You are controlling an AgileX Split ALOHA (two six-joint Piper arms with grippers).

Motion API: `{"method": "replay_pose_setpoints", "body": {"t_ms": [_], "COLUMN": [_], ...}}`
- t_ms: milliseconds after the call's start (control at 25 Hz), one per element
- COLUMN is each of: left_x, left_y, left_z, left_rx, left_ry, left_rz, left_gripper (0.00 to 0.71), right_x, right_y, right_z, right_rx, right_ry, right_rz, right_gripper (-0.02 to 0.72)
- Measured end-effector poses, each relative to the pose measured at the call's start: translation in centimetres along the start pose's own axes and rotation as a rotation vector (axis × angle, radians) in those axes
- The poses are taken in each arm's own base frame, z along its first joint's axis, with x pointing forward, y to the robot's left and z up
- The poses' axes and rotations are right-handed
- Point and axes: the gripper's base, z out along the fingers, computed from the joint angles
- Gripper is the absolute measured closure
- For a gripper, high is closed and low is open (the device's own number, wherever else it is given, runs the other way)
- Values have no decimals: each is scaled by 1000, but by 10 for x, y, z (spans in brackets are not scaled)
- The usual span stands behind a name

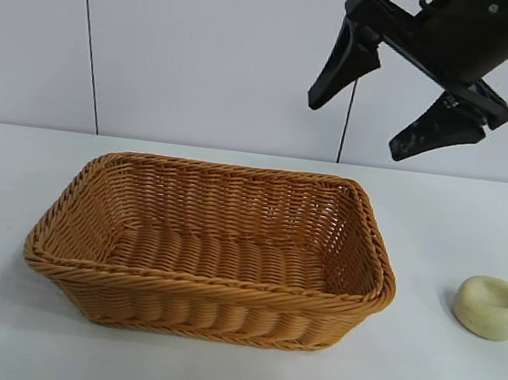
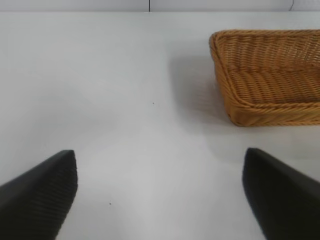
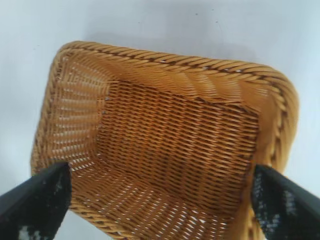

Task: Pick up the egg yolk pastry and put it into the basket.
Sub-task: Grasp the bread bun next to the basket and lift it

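Two things matter on this tabletop [image 1: 215,369]: the basket [image 1: 207,281] in the middle, empty as far as I can see, and the egg yolk pastry [image 1: 489,308] lying by itself to the right of it, clear of the woven wall and nearer to me than the basket's far rim. Nothing is touching the pastry, so I judge the pick has not begun.

My right gripper [image 1: 388,100] hangs high above the basket's far right corner with its jaws spread wide and nothing between them. It points steeply down, and its wrist camera looks straight into the bare woven floor of the basket, not at the pastry. From where it sits, I would need to carry it further right and toward the near edge before lowering, because the pastry lies off to the side of its present line. The wide spread suits that low round puck, which should fit between the fingers with room to spare.

My left gripper [image 2: 160,195] is also wide open and holds nothing; it sits high over bare tabletop to the left of the basket, out of the way, which leaves the right arm free to work.
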Motion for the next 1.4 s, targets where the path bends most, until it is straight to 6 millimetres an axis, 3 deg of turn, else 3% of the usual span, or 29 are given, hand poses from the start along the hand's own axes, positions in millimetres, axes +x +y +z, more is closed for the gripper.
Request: {"method": "replay_pose_setpoints", "body": {"t_ms": [160,480,640,880,1040,1400], "left_x": [0,0,0,0,0,0], "left_y": [0,0,0,0,0,0], "left_z": [0,0,0,0,0,0], "left_rx": [0,0,0,0,0,0], "left_ry": [0,0,0,0,0,0], "left_rz": [0,0,0,1,1,1], "left_gripper": [63,63,63,63,63,63], "right_x": [1,-1,5,33,42,42], "right_y": [-21,-62,-65,-68,-70,-74], "right_z": [-1,14,40,105,135,157], "right_rx": [104,125,119,109,108,139], "right_ry": [32,80,164,321,339,317], "right_rz": [30,149,144,142,141,132], "right_gripper": [8,8,8,8,8,8]}}
